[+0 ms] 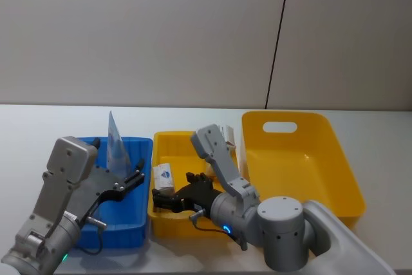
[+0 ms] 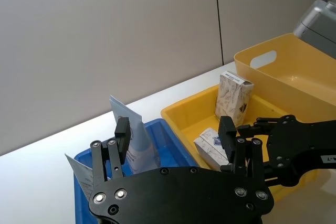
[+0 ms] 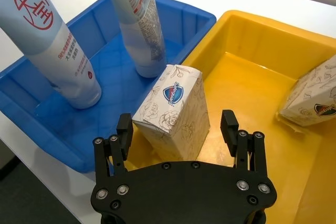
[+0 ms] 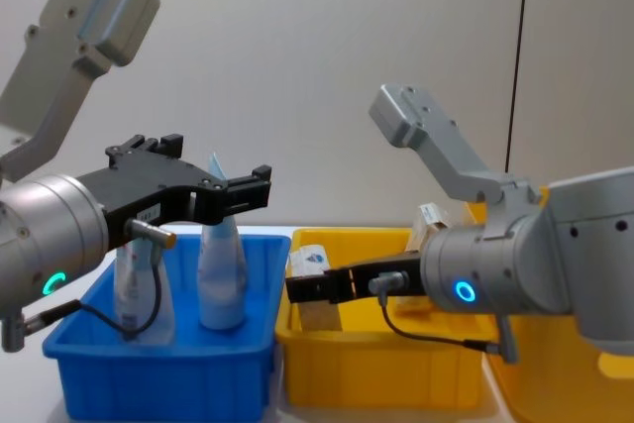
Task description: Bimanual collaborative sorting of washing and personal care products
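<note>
**Both claws spread over the bins, right one straddling the white carton**

The right claw is reaching down into the small yellow bin, which is sitting between the blue bin and the large yellow bin on the white worktop. Its fingers are standing spread, one on each side of the white carton with blue logo. The carton is standing in the end of that bin nearer the robot, beside the wall next to the blue bin. Whether the fingers are touching the carton is not clear.

The tan packet with dark emblem is standing upright at the far end of the same bin, well apart from the carton.

The left claw is hovering above the blue bin with its fingers spread wide, gripping nothing. Two pale soft tubes are standing inside the blue bin, pointed ends up. In the chest view the tip of one is showing between the left claw's fingers.
</note>
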Motion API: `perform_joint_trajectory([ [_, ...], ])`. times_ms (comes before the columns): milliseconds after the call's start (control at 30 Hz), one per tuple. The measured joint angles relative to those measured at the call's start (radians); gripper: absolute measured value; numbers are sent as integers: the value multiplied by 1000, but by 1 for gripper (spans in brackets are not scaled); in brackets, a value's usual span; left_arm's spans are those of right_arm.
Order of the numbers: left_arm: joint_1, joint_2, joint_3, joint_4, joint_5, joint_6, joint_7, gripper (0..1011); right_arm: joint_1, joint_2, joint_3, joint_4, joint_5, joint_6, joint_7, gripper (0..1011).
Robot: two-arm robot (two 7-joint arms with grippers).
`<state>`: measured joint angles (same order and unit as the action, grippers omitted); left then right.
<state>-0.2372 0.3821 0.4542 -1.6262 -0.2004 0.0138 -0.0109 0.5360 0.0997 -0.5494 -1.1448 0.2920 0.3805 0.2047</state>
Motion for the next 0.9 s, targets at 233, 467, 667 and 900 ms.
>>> perform_joint_trajectory([
  [233, 0, 0, 0, 0, 0, 0, 0, 1002, -1, -10, 7, 10, -1, -21, 1, 1002],
  [467, 0, 0, 0, 0, 0, 0, 0, 1001, -4, -19, 14, 18, -4, -49, 7, 1002],
  [667, 0, 0, 0, 0, 0, 0, 0, 1001, -8, -21, 20, 18, -5, -58, 10, 1002],
  [900, 0, 0, 0, 0, 0, 0, 0, 1001, -16, -25, 30, 14, -6, -59, 14, 1002],
])
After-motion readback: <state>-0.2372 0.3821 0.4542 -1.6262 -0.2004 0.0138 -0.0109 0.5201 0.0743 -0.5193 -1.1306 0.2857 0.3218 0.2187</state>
